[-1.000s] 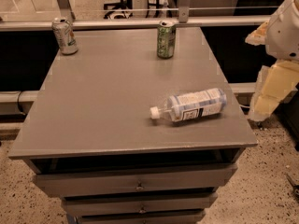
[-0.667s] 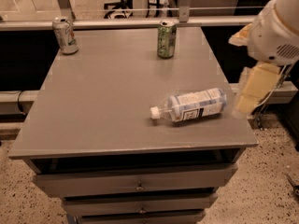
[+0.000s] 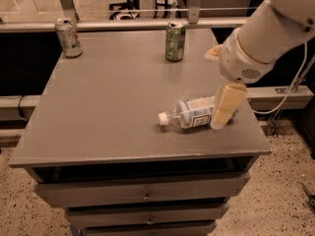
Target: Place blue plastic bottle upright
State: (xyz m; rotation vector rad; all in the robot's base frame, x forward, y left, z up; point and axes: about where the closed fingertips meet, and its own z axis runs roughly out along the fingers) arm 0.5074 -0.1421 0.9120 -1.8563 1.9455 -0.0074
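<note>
One bottle (image 3: 193, 115), two cans (image 3: 174, 42) (image 3: 68, 37), one table (image 3: 113, 100), one gripper (image 3: 225, 112) at the bottle's base.

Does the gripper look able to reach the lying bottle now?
Probably yes: the gripper hangs at the base end of the blue plastic bottle; the green can and white-and-red can stand far back.

The thick white arm (image 3: 278, 26) was built of smooth, rounded plastic segments. Its bulbous white wrist housing (image 3: 243, 63) bore a small patch of vent slots. Beneath it hung the cream-yellow, flat, tapered claw (image 3: 220, 119), low over the right side of the grey surface (image 3: 123, 107). A thin white cable (image 3: 294, 85) ran beside the arm.
</note>
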